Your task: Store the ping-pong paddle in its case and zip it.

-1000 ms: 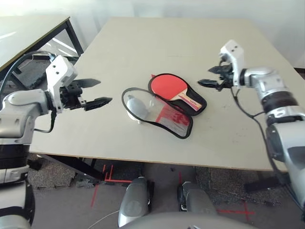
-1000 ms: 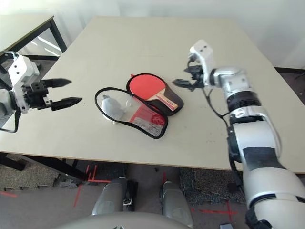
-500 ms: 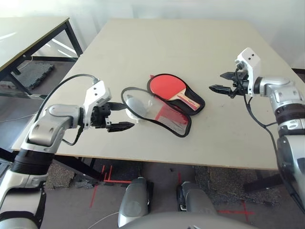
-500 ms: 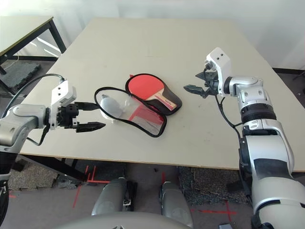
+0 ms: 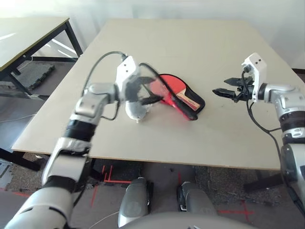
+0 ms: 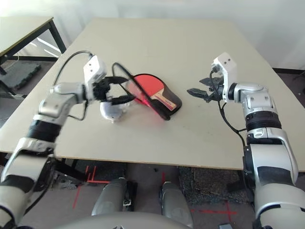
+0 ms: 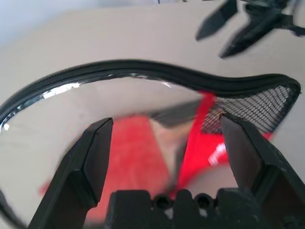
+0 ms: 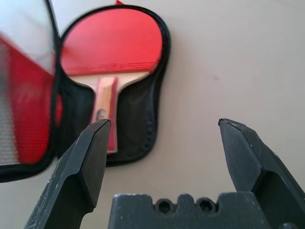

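The ping-pong paddle (image 5: 177,86), red face up with its pale handle (image 8: 106,102), lies in the black lower half of the case (image 5: 199,105). The case's flap (image 7: 143,78), with a black zipper rim and a red and mesh side, stands raised on edge above the paddle. My left gripper (image 5: 151,91) is open right at the flap, which sits in front of its spread fingers (image 7: 95,157); I cannot tell if they touch it. My right gripper (image 5: 220,86) hangs open to the right of the case, clear of it.
A small grey plush toy (image 5: 137,112) lies on the table (image 5: 167,43) just left of the case, under my left gripper. A second table (image 5: 28,28) stands off to the far left. The near table edge runs close below the case.
My left arm swung in from the left to the case. The flap went from lying flat to standing up over the paddle. My right gripper drew back a little to the right.
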You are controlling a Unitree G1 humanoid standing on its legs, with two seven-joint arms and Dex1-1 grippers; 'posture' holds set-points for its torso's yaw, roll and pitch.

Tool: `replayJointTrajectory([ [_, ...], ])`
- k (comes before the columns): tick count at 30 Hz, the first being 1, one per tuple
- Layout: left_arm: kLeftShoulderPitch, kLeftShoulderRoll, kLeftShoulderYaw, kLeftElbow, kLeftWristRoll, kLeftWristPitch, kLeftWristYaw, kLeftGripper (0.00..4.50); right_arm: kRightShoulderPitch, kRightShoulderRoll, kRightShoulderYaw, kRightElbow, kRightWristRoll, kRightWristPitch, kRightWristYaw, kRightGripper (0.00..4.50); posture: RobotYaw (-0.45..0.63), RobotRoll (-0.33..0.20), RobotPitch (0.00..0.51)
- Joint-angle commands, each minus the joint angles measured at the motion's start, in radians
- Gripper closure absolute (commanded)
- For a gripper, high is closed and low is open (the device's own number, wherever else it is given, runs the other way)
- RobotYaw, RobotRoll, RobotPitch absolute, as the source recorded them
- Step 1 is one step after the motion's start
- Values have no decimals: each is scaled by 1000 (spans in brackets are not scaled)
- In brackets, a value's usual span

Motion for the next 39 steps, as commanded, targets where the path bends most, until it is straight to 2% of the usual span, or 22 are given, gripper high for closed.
replayJointTrajectory([
  [1,-62,-52,6,157,49,-110,49,0,28,3,-25,-43,28,53,-25,9,67,0,32],
  [5,-90,-71,11,235,68,-161,35,0,56,12,-41,-83,62,132,-44,9,57,0,31],
  [8,-69,-48,14,222,60,-152,-15,0,80,23,-46,-104,87,185,-33,9,57,0,31],
  [12,12,13,17,98,28,-77,-113,0,77,44,-53,-79,111,221,-31,9,98,0,33],
  [15,108,75,20,-73,-5,28,-173,0,53,68,-49,-12,109,218,-41,9,115,0,35],
  [24,300,193,63,-411,-76,234,-175,0,-14,145,-34,162,77,155,-67,9,182,0,55],
  [29,340,226,71,-490,-94,287,-162,0,-45,177,-30,242,52,122,-88,9,196,0,61],
  [39,370,235,71,-542,-102,320,-139,0,-63,214,-37,304,30,111,-118,9,206,0,73],
])
